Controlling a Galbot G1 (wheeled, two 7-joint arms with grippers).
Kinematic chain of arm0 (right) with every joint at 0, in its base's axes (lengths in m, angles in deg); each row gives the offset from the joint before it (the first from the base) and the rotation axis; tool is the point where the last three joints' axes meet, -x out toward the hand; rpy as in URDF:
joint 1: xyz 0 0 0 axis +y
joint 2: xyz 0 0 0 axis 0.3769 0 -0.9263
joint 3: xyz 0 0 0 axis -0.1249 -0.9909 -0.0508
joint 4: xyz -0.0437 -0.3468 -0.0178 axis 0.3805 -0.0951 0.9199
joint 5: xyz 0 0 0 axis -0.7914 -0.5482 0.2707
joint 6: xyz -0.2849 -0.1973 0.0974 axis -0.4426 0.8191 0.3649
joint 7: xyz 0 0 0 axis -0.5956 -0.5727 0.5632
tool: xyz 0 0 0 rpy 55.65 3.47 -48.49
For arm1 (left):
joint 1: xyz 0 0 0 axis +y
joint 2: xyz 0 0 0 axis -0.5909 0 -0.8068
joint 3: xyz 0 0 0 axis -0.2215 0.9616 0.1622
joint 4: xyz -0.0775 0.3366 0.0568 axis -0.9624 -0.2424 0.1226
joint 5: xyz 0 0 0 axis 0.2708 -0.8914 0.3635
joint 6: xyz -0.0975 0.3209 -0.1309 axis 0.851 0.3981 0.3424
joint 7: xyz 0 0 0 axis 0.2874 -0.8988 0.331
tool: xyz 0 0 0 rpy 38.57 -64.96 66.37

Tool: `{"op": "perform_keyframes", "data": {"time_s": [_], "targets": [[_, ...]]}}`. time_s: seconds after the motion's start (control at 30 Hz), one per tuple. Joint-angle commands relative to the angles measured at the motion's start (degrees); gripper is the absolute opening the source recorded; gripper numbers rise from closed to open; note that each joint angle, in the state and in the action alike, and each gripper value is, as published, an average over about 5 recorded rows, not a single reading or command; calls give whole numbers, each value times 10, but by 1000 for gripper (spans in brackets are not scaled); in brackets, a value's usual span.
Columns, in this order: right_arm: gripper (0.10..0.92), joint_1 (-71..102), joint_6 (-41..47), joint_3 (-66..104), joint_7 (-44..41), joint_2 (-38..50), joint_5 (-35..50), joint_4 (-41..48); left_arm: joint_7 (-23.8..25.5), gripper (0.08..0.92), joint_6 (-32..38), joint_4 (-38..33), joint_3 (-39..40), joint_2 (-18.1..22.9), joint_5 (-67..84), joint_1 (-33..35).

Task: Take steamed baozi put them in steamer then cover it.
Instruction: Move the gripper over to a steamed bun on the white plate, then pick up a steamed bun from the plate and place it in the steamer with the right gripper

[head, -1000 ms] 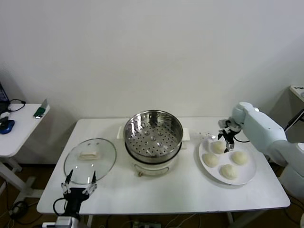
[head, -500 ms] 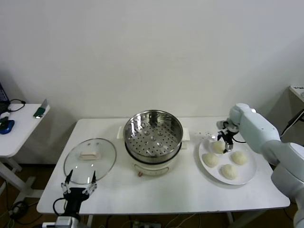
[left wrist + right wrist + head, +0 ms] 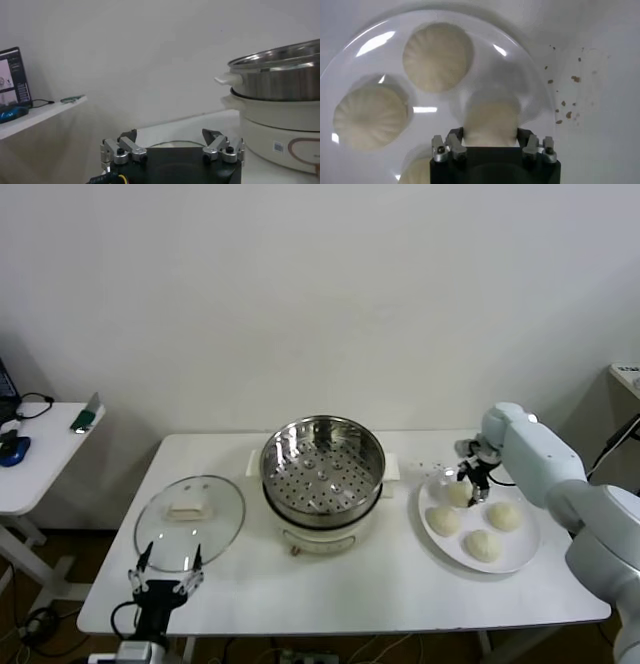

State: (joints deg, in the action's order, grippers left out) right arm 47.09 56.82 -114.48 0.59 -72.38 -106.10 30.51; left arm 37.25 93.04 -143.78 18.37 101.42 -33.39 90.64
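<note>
The right claw is down over the white plate at the right end of the counter, its fingers pinched onto the steamed baozi at the plate's far, inner edge. From the right wrist view the bun sits squeezed between the two fingers, and the other buns lie close around it on the plate, one just beyond it and one off to the side. All four are on the plate, none in the steamer, which stands open in the middle of the counter with its perforated tray bare. The glass cover lies flat on the counter to the steamer's left, and the left claw waits spread wide at the near edge just in front of it.

What worries me is the grip itself. A soft bun pinched that firmly could dent or tear, or its smooth skin could let it slide out once the arm lifts. It might also stick to the plate and drag the plate along. The steamer's steel wall stands tall, so a low carry could knock the bun against the rim. There are crumbs on the counter beside the plate, though these look harmless.
</note>
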Motion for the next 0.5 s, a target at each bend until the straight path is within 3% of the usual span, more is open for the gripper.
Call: {"op": "perform_keyframes", "data": {"time_s": [0.03, 0.23, 0.5], "targets": [[680, -2, -4, 5, -4, 2, -2, -6, 0, 823, 1, -1, 0, 1, 0, 2], [679, -49, -29, -38, -19, 22, 31, -53, 0, 823, 1, -8, -1, 1, 0, 7], [679, -202, -78, -214, -43, 34, 149, -183, 0, 823, 0, -16, 0, 2, -1, 14]]}}
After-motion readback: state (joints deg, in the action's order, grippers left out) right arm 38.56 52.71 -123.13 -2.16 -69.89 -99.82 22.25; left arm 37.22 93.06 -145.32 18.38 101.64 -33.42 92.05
